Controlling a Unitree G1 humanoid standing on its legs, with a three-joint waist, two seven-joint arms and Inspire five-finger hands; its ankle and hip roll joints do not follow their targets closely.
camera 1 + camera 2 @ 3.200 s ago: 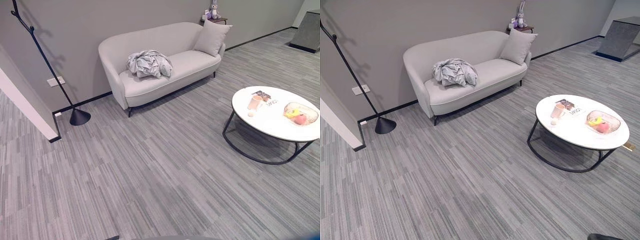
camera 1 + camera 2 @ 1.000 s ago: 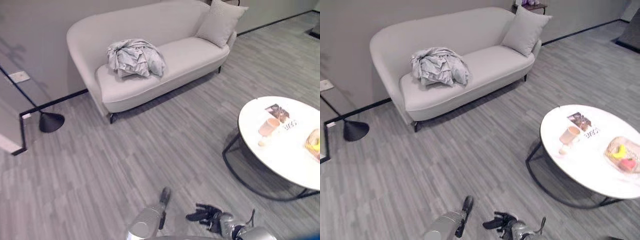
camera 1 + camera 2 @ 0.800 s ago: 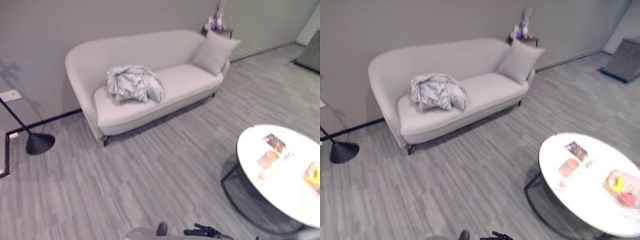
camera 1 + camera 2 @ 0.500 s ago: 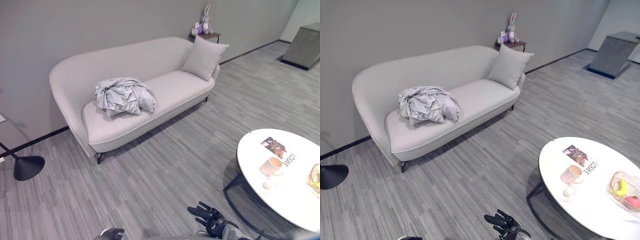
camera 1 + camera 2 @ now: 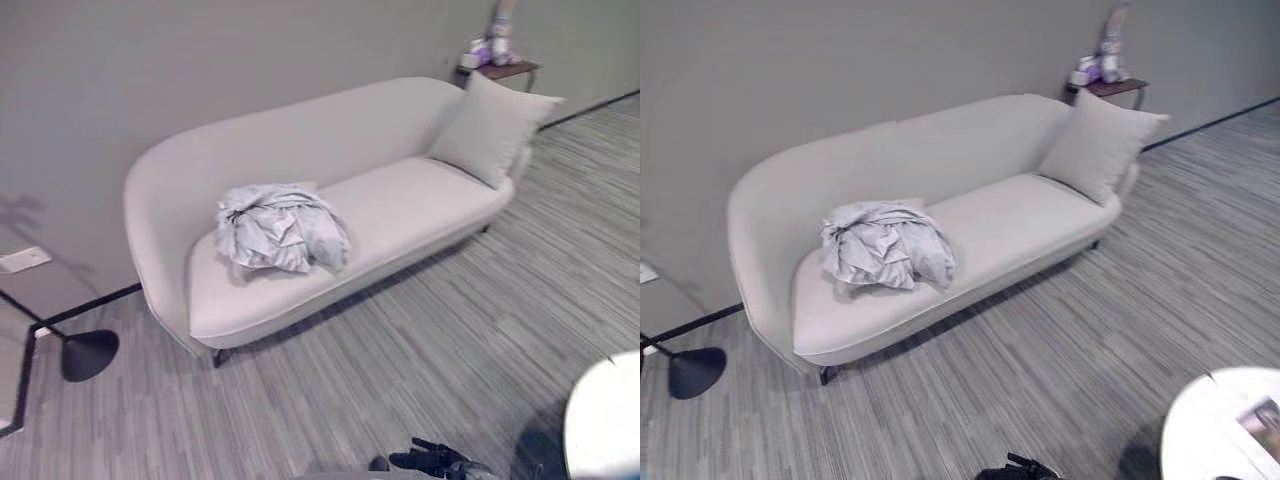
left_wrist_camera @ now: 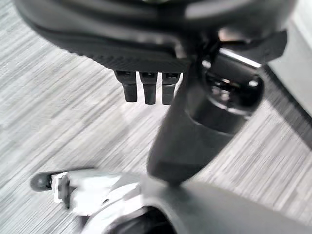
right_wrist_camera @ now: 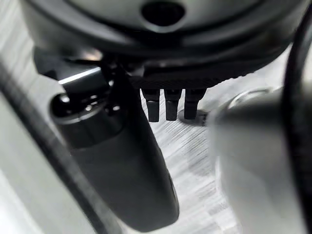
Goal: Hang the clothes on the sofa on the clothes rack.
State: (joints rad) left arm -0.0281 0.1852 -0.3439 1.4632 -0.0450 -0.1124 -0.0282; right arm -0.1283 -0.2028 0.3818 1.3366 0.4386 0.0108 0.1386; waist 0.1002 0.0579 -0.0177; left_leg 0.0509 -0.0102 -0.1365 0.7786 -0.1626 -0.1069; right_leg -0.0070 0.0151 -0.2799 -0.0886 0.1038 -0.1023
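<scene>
- Grey crumpled clothes (image 5: pixel 282 228) lie in a heap on the seat of the sofa (image 5: pixel 400 210), toward its left end, with no hand touching them
- Pale fabric covers the sofa, which stands against a grey wall (image 5: pixel 200 60) on thin dark legs
- One square cushion (image 5: pixel 494 128) leans upright in the right corner of the sofa, well apart from the clothes
- Black round base of the clothes rack (image 5: pixel 90 354) stands on the floor (image 5: pixel 400 350) to the left of the sofa, near the wall; a thin dark pole goes up from it to the left and leaves the view
- Small side table (image 5: pixel 1106 88) stands behind the right end of the sofa and carries some small things too blurred to tell
- White round surface (image 5: pixel 1215 425) shows at the lower right corner, with a printed card (image 5: pixel 1262 415) lying on it
- Right hand (image 5: pixel 432 460) shows at the lower edge of the left eye view, dark, above the floor; its own wrist view shows the fingers (image 7: pixel 166 105) straight and relaxed, holding nothing
- Left hand (image 6: pixel 146 46) hangs above the floor in its wrist view, fingers (image 6: pixel 149 87) straight and released, holding nothing
</scene>
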